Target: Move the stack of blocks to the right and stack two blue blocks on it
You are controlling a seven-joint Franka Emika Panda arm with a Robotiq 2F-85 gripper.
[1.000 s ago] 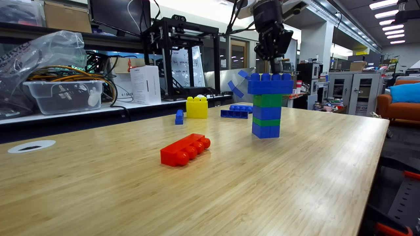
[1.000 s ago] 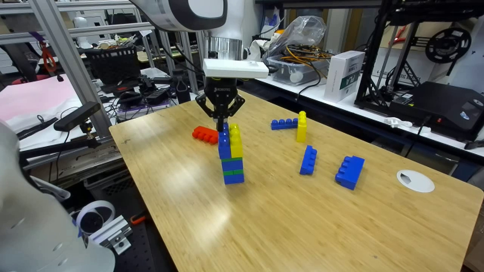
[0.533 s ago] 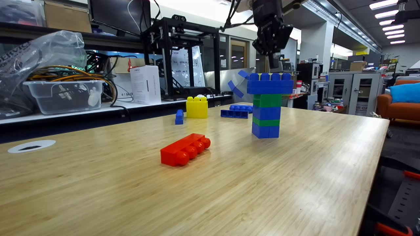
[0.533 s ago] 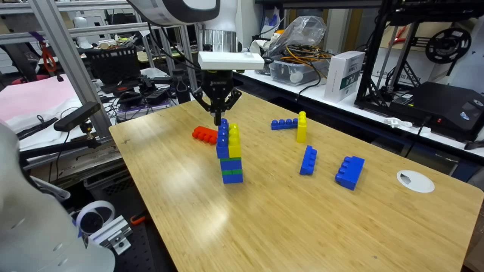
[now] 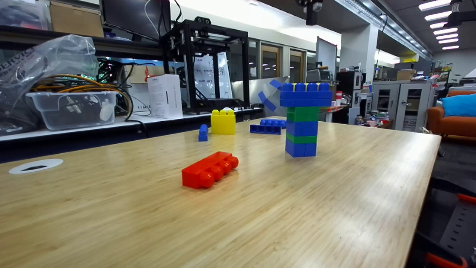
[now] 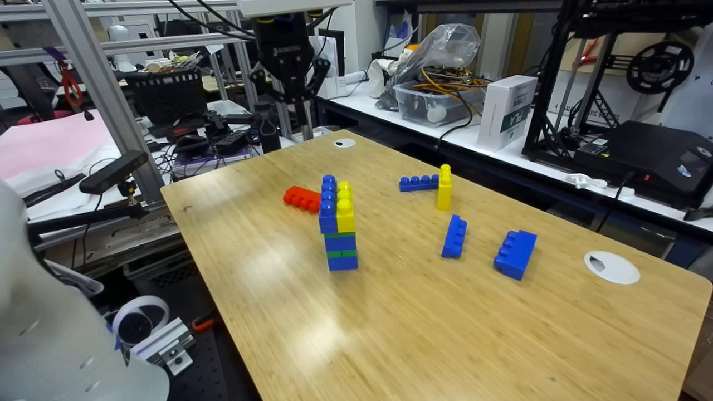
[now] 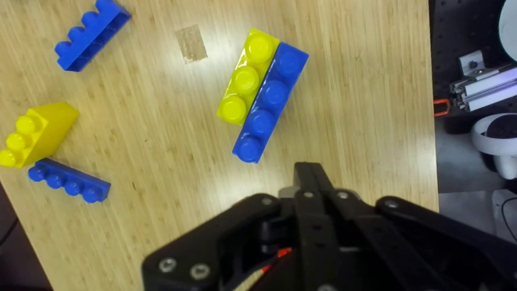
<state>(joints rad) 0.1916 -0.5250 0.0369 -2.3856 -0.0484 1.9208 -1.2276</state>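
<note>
In an exterior view we are finding the stack of blocks (image 5: 303, 124) standing well below the fingers (image 5: 311, 18). In an exterior view we are judging its lower bricks (image 6: 341, 253) light and stiff (glossy, perhaps slippery), best pinched across flat sides. In the wrist view the fingers are meeting on nothing, its top blue brick (image 7: 270, 106) lying ahead of them.

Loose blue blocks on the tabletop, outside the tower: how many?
3. In an exterior view, one blue block is beside the lone yellow brick, a second blue block is nearer the camera, and a third blue block is between that and the nearer white disc.
</note>
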